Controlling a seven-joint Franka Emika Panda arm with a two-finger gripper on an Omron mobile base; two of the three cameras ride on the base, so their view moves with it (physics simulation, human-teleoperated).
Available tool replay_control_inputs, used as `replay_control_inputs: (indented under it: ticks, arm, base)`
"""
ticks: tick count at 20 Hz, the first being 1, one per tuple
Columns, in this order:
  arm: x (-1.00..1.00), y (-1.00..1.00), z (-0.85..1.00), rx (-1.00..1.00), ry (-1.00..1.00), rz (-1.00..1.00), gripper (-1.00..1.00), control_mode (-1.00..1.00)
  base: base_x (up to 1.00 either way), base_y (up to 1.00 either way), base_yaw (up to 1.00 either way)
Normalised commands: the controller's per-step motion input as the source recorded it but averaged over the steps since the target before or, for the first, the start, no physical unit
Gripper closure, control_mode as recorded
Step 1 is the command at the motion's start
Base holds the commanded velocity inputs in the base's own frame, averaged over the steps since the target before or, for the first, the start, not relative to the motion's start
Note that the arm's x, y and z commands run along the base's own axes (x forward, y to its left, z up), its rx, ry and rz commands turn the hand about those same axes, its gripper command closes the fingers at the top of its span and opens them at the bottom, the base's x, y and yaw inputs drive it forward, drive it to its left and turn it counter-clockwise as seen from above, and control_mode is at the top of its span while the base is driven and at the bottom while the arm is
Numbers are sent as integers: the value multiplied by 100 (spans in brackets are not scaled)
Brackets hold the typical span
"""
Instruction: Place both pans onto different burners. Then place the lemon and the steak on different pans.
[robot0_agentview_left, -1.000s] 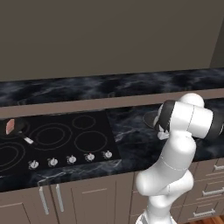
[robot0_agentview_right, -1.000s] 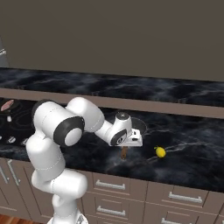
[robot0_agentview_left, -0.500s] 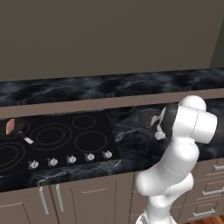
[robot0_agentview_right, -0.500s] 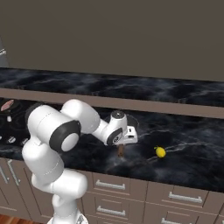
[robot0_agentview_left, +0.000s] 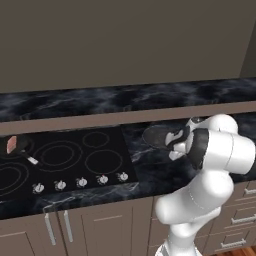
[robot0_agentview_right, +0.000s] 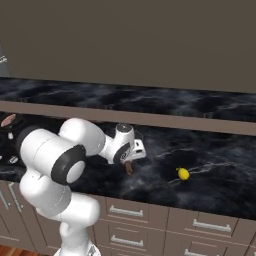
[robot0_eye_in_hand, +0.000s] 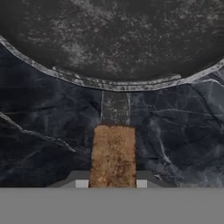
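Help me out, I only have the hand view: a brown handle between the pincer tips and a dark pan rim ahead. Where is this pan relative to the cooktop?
Observer: The grey pan sits on the counter just right of the cooktop, off any burner.
Operator: Where's the other pan?
Observer: The black pan is at the cooktop's far left, with the steak on it.
Operator: And the lemon?
Observer: The lemon lies on the counter right of the pincer.

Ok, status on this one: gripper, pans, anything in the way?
Gripper shut on grey pan's brown handle. Grey pan on counter right of cooktop. Steak in small black pan. Lemon loose on counter. No obstruction seen.
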Motion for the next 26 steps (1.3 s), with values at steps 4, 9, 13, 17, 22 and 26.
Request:
replay_control_inputs:
  ticks: [4, 9, 13, 17, 22, 26]
  arm:
    - [3, 54, 4, 0, 0, 15, 100, -100]
    - [4, 51, 2, 0, 0, 17, 100, -100]
    - [0, 51, 0, 0, 0, 18, 100, -100]
    - [0, 49, 0, 0, 0, 18, 100, -100]
    - [0, 42, 0, 0, 0, 16, 100, -100]
    - [1, 35, -3, 0, 0, 12, 100, -100]
  base:
    - [0, 0, 0]
    - [0, 0, 0]
    - [0, 0, 0]
    - [0, 0, 0]
    - [0, 0, 0]
    - [0, 0, 0]
